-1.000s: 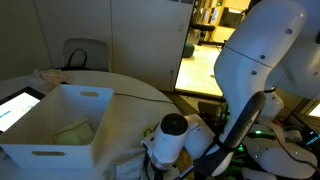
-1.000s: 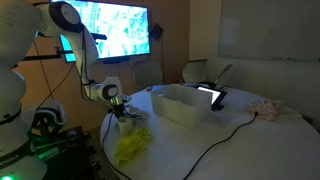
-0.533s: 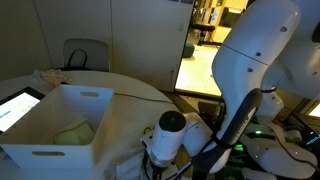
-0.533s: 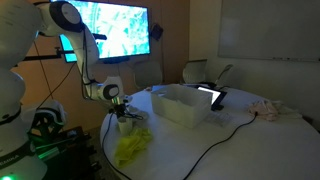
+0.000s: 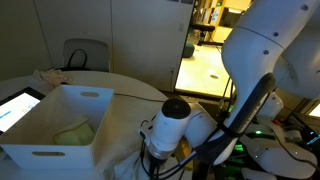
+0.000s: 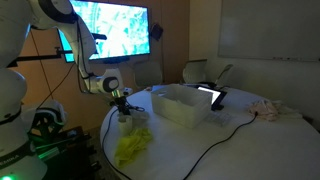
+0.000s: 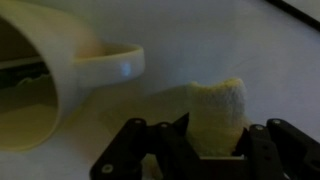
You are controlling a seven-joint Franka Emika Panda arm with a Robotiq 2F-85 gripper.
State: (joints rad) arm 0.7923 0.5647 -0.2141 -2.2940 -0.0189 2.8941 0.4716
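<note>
My claw (image 7: pixel 212 146) has closed since a second ago and now pinches the pale yellow fuzzy cloth (image 7: pixel 218 105) between its fingers, right of the cream handled mug (image 7: pixel 62 72) on the white table (image 7: pixel 210 35).

yellow cloth (image 7: pixel 218 112) was fuzzy, matt terry | mug (image 7: pixel 95 62) was smooth, slightly glossy | bin (image 5: pixel 105 125) was matt white plastic

White arm (image 5: pixel 262 45) arched over, wrist (image 5: pixel 174 120) bent downward just beside the white bin (image 5: pixel 40 140), gripper (image 7: pixel 215 142) pointing down, jaws clamped on a pale yellow cloth (image 7: pixel 218 105)
</note>
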